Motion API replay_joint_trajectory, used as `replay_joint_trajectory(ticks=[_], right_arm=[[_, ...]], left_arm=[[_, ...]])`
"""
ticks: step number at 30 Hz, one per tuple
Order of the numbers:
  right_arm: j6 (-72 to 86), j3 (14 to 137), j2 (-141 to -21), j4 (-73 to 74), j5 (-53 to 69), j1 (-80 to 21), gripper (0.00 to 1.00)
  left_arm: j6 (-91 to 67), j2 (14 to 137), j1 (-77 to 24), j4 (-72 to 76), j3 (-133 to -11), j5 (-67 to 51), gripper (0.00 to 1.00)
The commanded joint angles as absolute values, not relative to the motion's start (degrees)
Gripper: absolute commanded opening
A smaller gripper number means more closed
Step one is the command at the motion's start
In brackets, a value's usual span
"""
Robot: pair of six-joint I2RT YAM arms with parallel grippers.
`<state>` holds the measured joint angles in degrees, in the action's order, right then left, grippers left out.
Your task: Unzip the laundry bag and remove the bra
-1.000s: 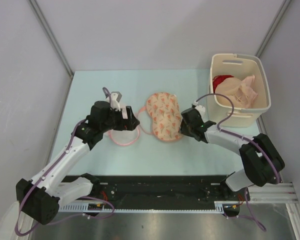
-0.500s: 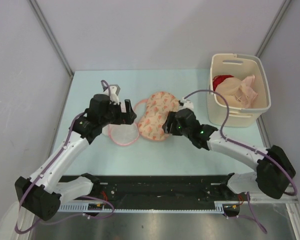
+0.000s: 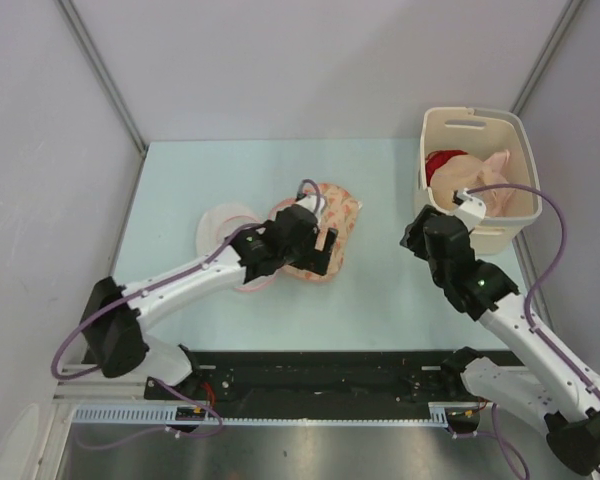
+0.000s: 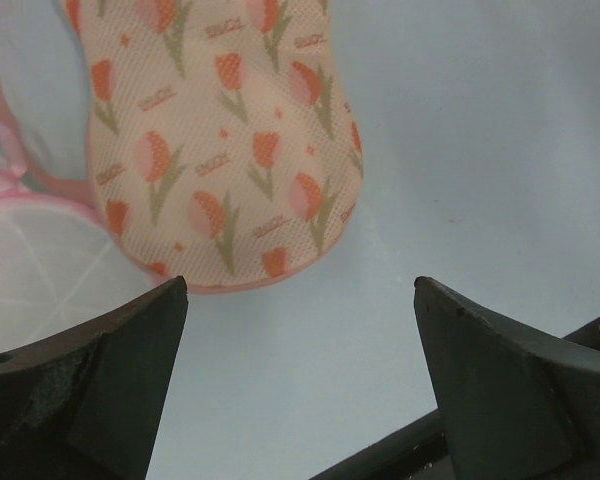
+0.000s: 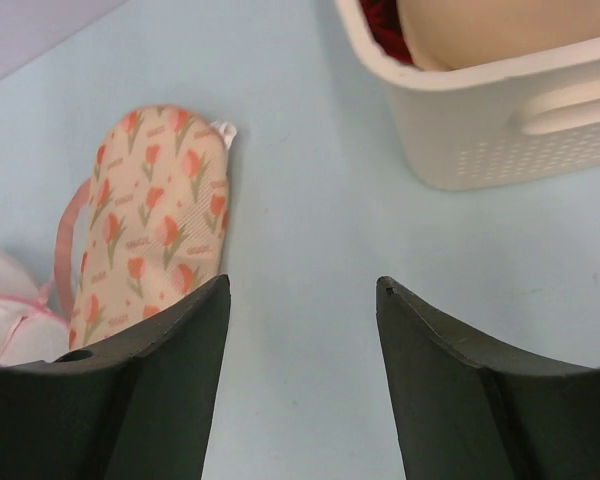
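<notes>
The laundry bag [image 3: 340, 208] is a cream-peach pouch with red-pink tulip print and pink edging, lying flat mid-table. It also shows in the left wrist view [image 4: 220, 140] and the right wrist view [image 5: 150, 230]. My left gripper [image 3: 323, 248] is open and empty, hovering just past the bag's near lobe, its fingers [image 4: 120, 380] wide apart over bare table. My right gripper [image 3: 416, 232] is open and empty, well to the right of the bag, next to the basket. The bra is in the basket.
A cream plastic basket [image 3: 500, 225] at the back right holds a red garment [image 3: 442, 162] and a peach one [image 3: 490, 185]. A round white mesh item with pink trim [image 3: 223, 218] lies left of the bag, partly under my left arm.
My right gripper has pulled away from the bag to the right, toward the basket. My left arm has swung right over the bag. The bag has shifted and turned.
</notes>
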<state>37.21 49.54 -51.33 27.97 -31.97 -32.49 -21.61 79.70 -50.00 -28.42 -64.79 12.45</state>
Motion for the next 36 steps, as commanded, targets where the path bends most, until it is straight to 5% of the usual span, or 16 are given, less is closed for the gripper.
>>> replay_joint_trajectory(ticks=[1,10,20,28,31,36], right_arm=[[35.9,50.9,-48.0,32.7,-38.2,-31.7,0.65],[37.2,50.5,-45.4,37.1,-38.9,-31.8,0.64],[37.7,48.3,-44.8,36.3,-36.9,-31.9,0.64],[39.0,48.2,-43.6,37.5,-36.1,-32.3,0.63],[39.4,48.0,-42.6,38.6,-36.3,-32.3,0.63],[40.0,47.6,-41.5,39.8,-36.1,-32.4,0.63]], left_arm=[[-24.6,87.6,-53.1,-28.0,-72.4,17.9,0.99],[-21.9,100.9,-51.2,-33.2,-83.8,24.3,0.98],[-20.6,103.8,-37.5,-26.9,-82.9,0.7,0.97],[-21.1,114.4,-34.3,-27.8,-91.1,-4.0,0.91],[-21.3,117.0,-33.8,-27.6,-93.0,-4.8,0.74],[-19.2,116.9,-33.8,-28.9,-95.9,-3.2,0.06]])
